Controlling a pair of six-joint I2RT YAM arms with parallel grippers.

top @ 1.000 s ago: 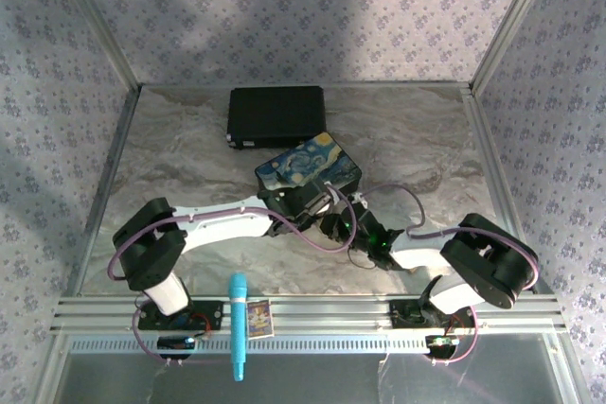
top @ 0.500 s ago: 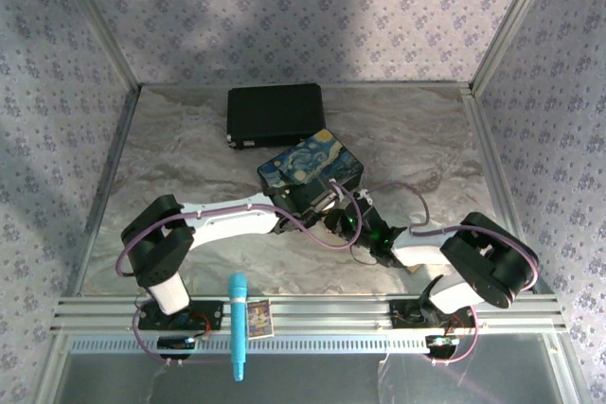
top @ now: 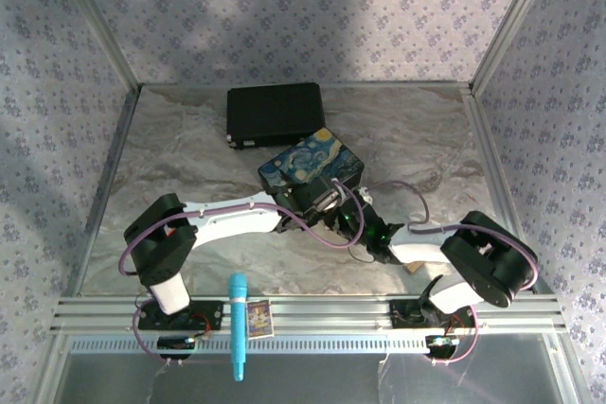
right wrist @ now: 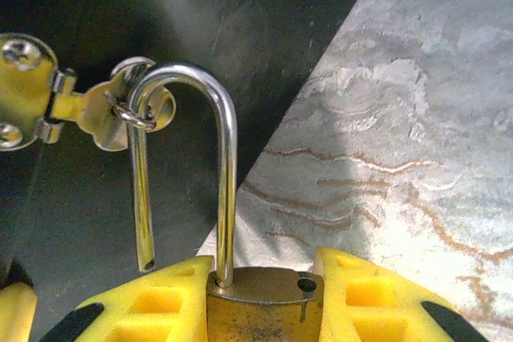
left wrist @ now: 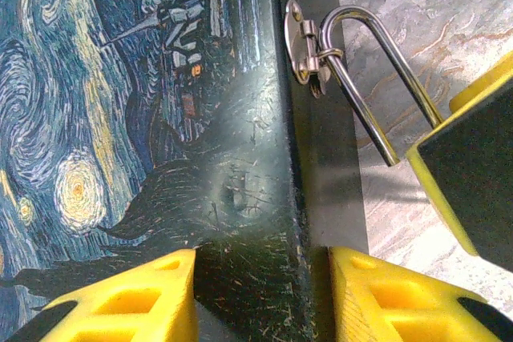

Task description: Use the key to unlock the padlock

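The brass padlock (right wrist: 264, 314) sits between the yellow fingers of my right gripper (right wrist: 263, 278), which is shut on its body. Its silver shackle (right wrist: 228, 158) is open. One leg stays in the body, while the free end hangs out and is still hooked through the hasp ring (right wrist: 132, 110) on the painted box (top: 308, 166). My left gripper (left wrist: 260, 278) is shut across the box's dark corner edge (left wrist: 264, 222). In the left wrist view the shackle (left wrist: 377, 86) runs from the hasp (left wrist: 303, 46) to the right gripper. The key is hidden.
A black case (top: 275, 114) lies behind the painted box. A teal pen-like tool (top: 238, 324) and a small card (top: 259, 317) rest on the front rail. A tan block (top: 414, 267) peeks out beside the right arm. The marble tabletop (top: 170, 158) spreads to the left.
The left arm's elbow and base link have shifted right. The box and both grippers have nudged slightly up and right. Both grips are unchanged.
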